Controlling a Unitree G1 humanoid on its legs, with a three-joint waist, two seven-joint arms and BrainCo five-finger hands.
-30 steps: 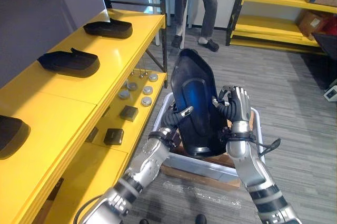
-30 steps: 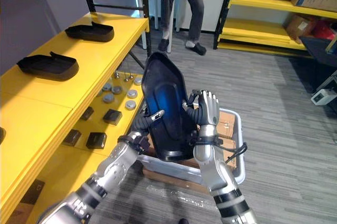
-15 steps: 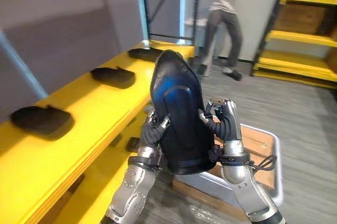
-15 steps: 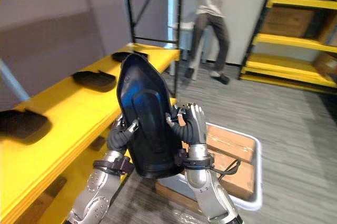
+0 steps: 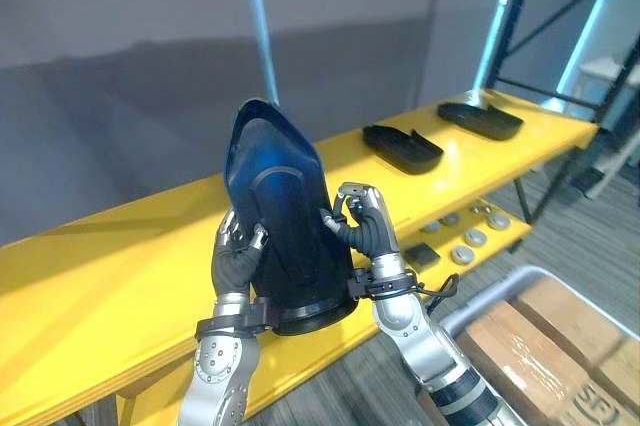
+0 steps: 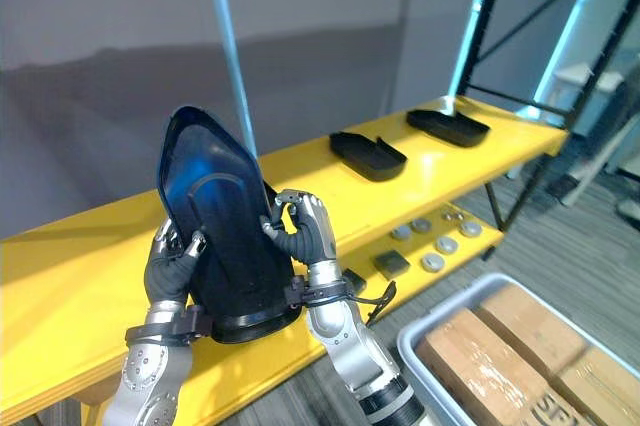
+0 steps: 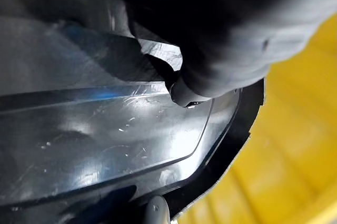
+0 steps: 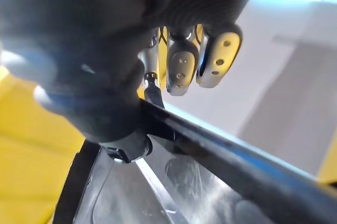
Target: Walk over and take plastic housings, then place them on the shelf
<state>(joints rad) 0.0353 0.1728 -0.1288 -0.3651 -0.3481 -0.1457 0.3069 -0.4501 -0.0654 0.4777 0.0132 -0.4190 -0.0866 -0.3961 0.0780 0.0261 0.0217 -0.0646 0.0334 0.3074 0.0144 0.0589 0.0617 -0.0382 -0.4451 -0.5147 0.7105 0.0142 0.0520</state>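
Now I held the black glossy plastic housing (image 5: 285,231) upright between both hands. Its long axis stood nearly vertical, pointed end up and blunt end down, level with the front edge of the long yellow shelf board (image 5: 110,256). My left hand (image 5: 238,254) was curled round the housing's left rim with the thumb on its face. My right hand (image 5: 366,231) was curled round the right rim, fingers hooked over the edge. The housing sat squarely between them, so neither hand was the nearer.

A bare stretch of shelf lay straight beyond it. I judged the coming move would mean tipping the pointed end forward to lay the long axis flat on the board. Farther along the shelf to my right lay two flat black plastic housings (image 5: 402,148), well apart from mine. A grey plastic tote of brown blocks (image 5: 485,294) sat below the shelf's right end.

A second earlier the shelf had run along my left with the tote under the housing. The camera had since swung round to face the shelf, and my grip looked unchanged.
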